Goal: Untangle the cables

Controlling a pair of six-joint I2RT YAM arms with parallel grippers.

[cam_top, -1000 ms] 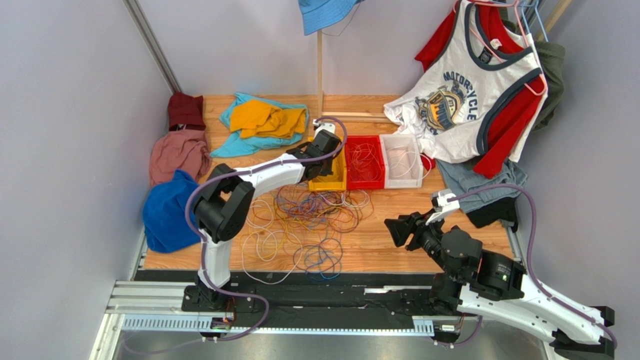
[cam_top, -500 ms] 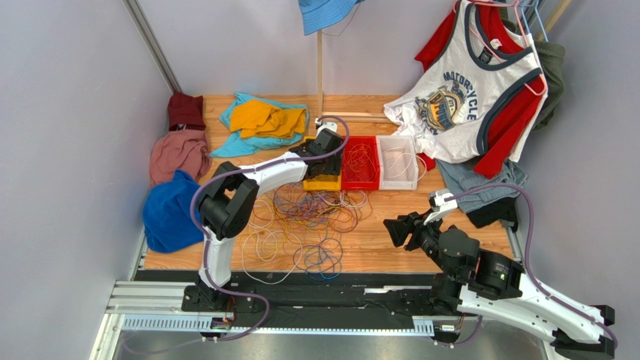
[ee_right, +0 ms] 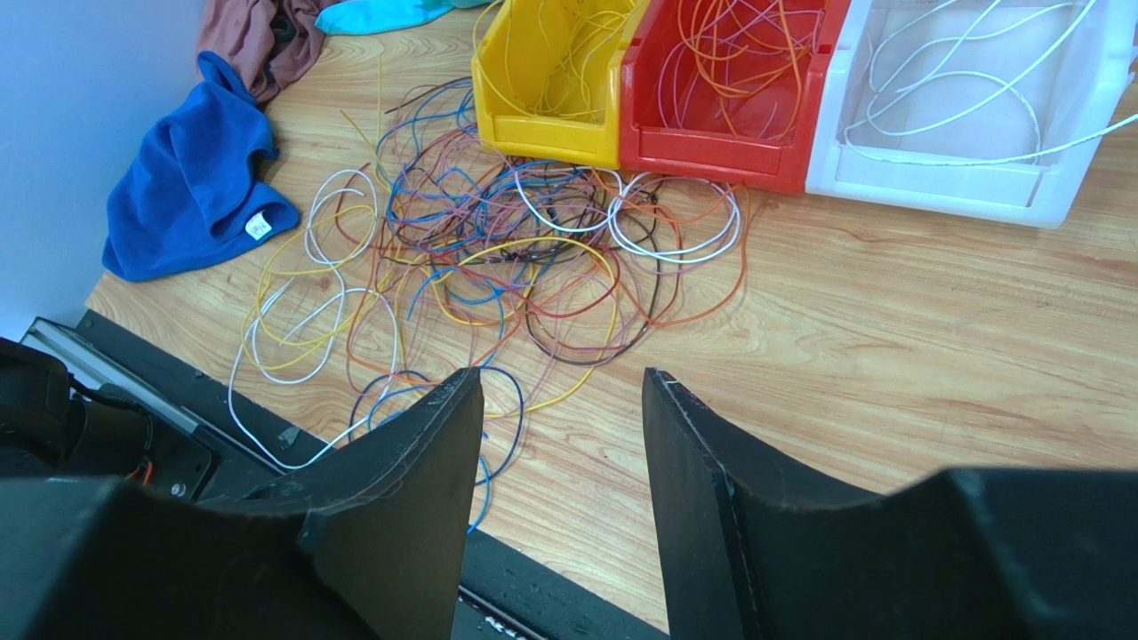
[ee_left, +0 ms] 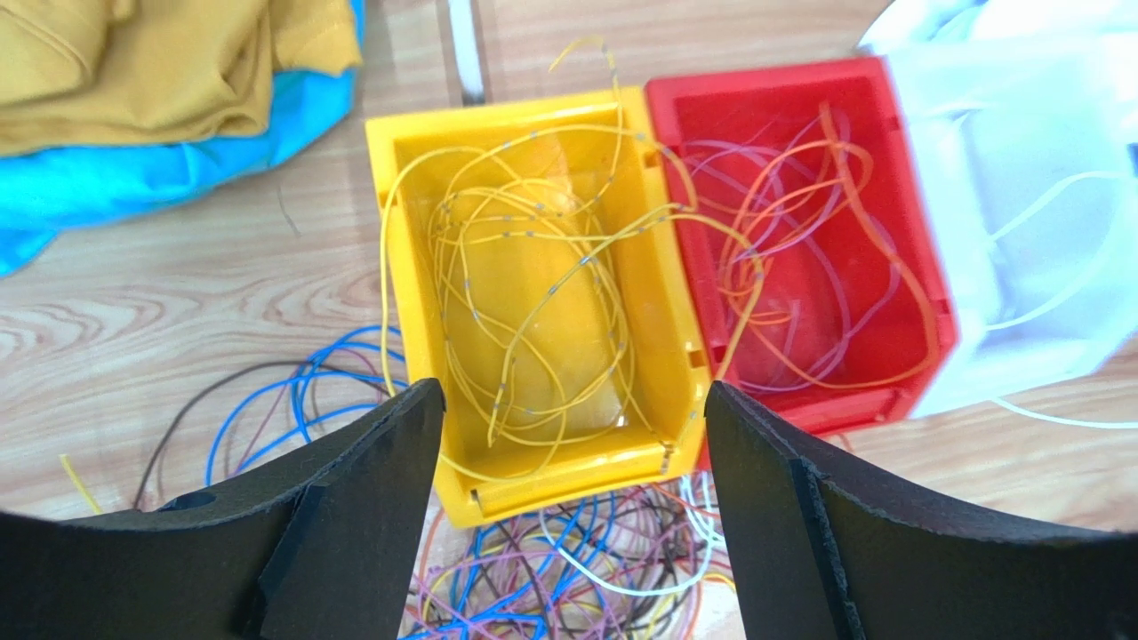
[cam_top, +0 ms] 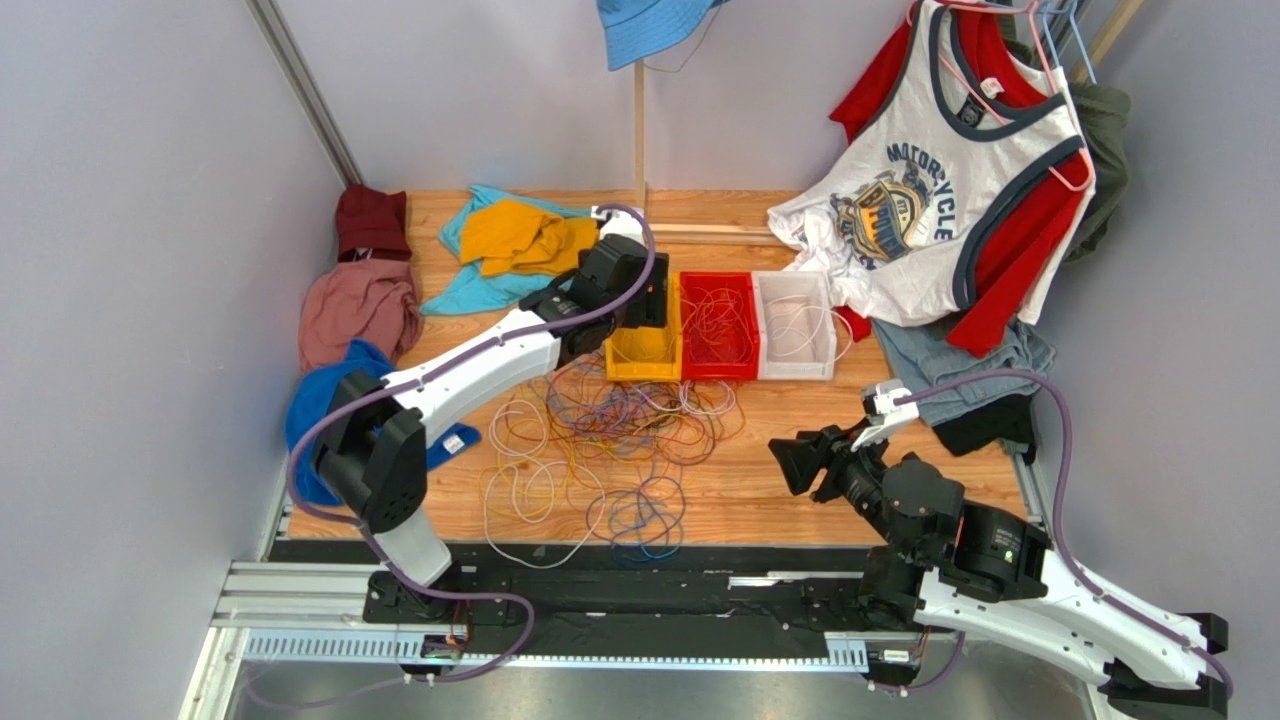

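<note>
A tangle of thin cables (cam_top: 616, 435) in blue, purple, orange, yellow and white lies loose on the wooden table, in front of three bins. Yellow cables (ee_left: 534, 280) sit in the yellow bin (ee_left: 561, 476), orange ones (ee_left: 788, 254) in the red bin (ee_left: 802, 407), white ones (ee_right: 962, 94) in the white bin (ee_right: 935, 187). My left gripper (ee_left: 575, 394) hangs open above the yellow bin (cam_top: 643, 360), with nothing between its fingers. My right gripper (ee_right: 561, 380) is half open and empty, high over bare wood right of the pile (ee_right: 494, 254) and near the front edge (cam_top: 784, 458).
A blue cloth (cam_top: 323, 435), a pink one (cam_top: 353, 308) and a maroon one (cam_top: 371, 221) line the left wall. Yellow and teal clothes (cam_top: 526, 248) lie to the back left of the bins. Shirts (cam_top: 947, 180) hang at the back right over a grey garment (cam_top: 962, 375). A black rail (cam_top: 646, 563) runs along the front.
My left gripper has opened above the yellow bin and drawn back a little to the left, its elbow swinging out leftward. The right arm has not moved.
</note>
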